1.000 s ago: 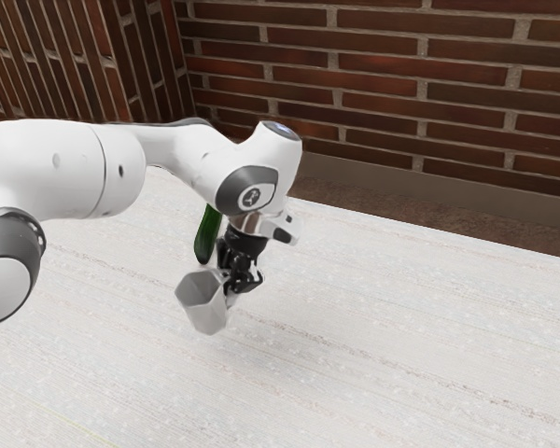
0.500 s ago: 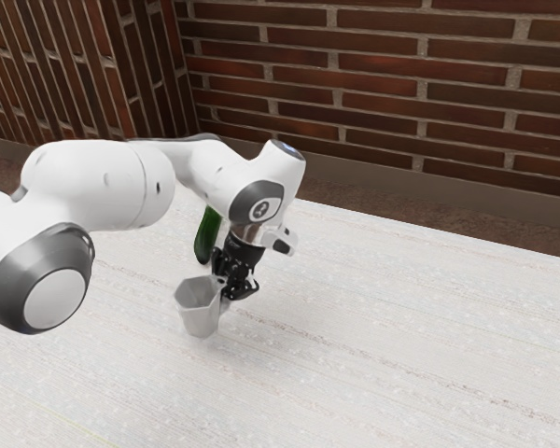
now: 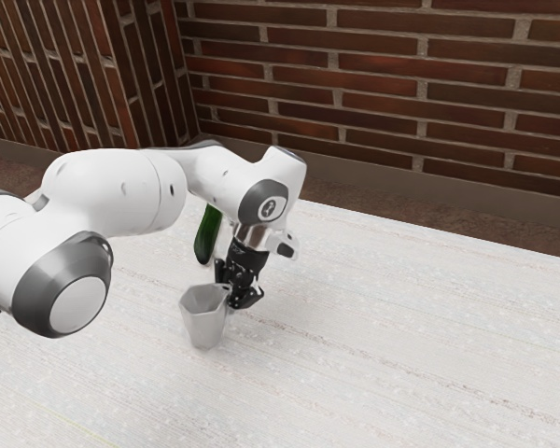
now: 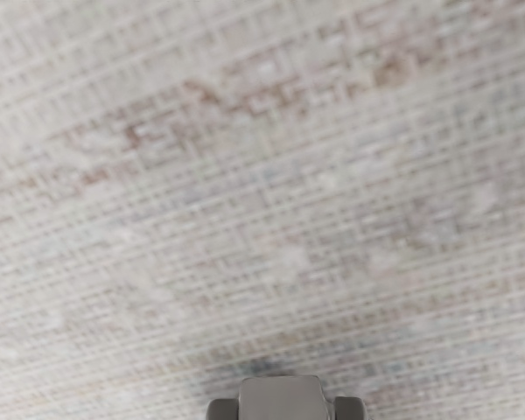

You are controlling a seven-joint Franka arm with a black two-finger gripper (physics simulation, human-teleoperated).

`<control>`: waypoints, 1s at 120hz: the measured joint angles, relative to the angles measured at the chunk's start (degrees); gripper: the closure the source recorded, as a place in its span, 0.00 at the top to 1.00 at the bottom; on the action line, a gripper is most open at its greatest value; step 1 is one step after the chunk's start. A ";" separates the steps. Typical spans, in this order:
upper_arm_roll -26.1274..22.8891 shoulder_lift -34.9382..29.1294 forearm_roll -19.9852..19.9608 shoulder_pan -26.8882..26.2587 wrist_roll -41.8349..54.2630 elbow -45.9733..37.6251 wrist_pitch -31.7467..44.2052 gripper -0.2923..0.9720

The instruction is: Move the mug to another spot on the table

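Mug (image 3: 203,317): grey, faceted, upright, well in from the tabletop's (image 3: 401,327) far edge, toward the exterior view's left. Its base is at or just off the surface; I can't tell if they touch. I judge it stiff, light and smooth-walled, so likely to slip in a loose grip. Best hold is at the rim wall, handle side. My gripper (image 3: 240,291) is clamped there. Arm folded over, wrist pointing steeply down, hand slightly tilted.

Mug (image 3: 203,315) upright on table (image 3: 401,327); gripper (image 3: 241,285) touches its rim on the exterior view's right; cucumber or zucchini stands behind them, beside the arm.
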 joint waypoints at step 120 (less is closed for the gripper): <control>-1.26 2.67 -2.69 1.69 4.64 8.29 1.35 0.73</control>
